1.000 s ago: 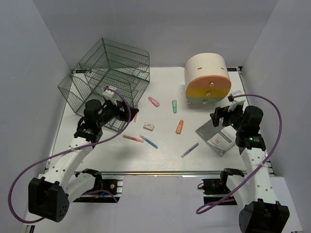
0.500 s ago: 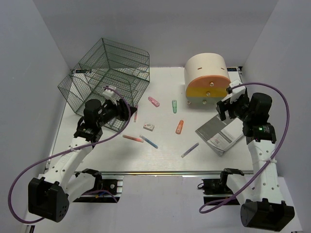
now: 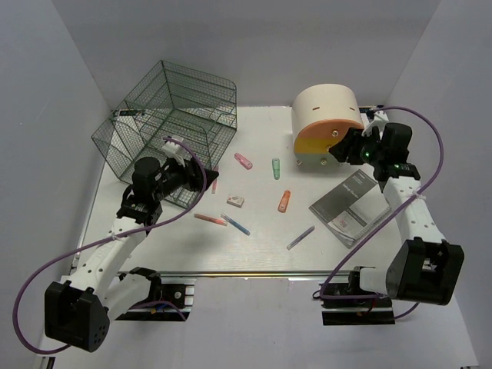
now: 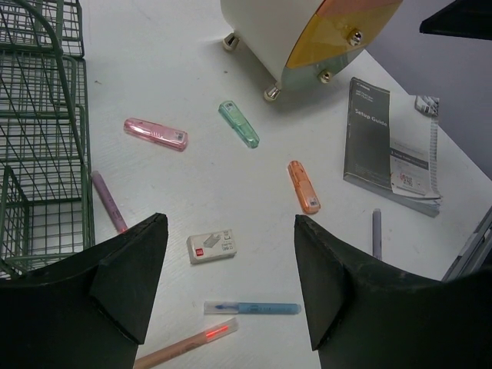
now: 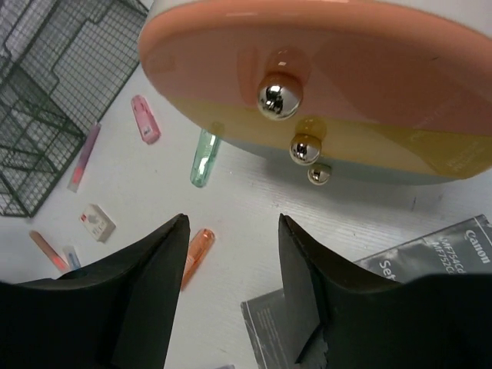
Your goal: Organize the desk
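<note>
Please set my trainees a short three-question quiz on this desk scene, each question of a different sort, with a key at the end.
1. True or false: the booklet lies flat on the desk, outside the wire cage.
2. The right pincer faces: A the wire cage, B the drawer box, C the booklet.
3. How many shiny knobs sit on the drawer box's front?
Key: 1 true; 2 B; 3 three.
</note>
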Tool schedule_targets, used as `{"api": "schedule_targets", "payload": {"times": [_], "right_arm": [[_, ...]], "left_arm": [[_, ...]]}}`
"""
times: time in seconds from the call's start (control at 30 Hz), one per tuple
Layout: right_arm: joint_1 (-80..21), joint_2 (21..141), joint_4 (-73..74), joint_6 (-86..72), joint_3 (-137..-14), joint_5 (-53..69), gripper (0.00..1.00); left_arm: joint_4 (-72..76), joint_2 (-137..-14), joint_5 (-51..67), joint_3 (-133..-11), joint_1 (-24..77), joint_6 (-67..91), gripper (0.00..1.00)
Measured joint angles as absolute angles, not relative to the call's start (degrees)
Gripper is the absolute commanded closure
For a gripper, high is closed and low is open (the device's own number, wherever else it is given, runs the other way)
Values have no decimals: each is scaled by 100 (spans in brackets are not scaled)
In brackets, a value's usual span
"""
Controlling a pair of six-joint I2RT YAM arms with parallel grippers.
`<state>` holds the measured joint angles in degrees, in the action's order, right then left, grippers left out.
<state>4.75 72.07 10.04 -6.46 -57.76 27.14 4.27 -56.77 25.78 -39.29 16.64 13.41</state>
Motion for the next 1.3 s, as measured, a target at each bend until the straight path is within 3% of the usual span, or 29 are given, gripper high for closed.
{"api": "schedule_targets", "payload": {"times": [0.57, 0.83, 0.97, 1.3], "right_arm": [[377, 8340, -281, -2445, -6139, 2213, 54], [274, 8449, -534, -2659, -6147, 1970, 69], [268, 8449, -554, -2657, -6143, 1940, 82], [263, 7797, -777, -2635, -5430, 1922, 88]], "left_arm": [[427, -5802, 2600, -3931, 1664, 1347, 23], [427, -5841, 2598, -3938, 1664, 1350, 23], [427, -5846, 2598, -3938, 1664, 1354, 23], [502, -5966, 2644, -3938, 1664, 1459, 29]]}}
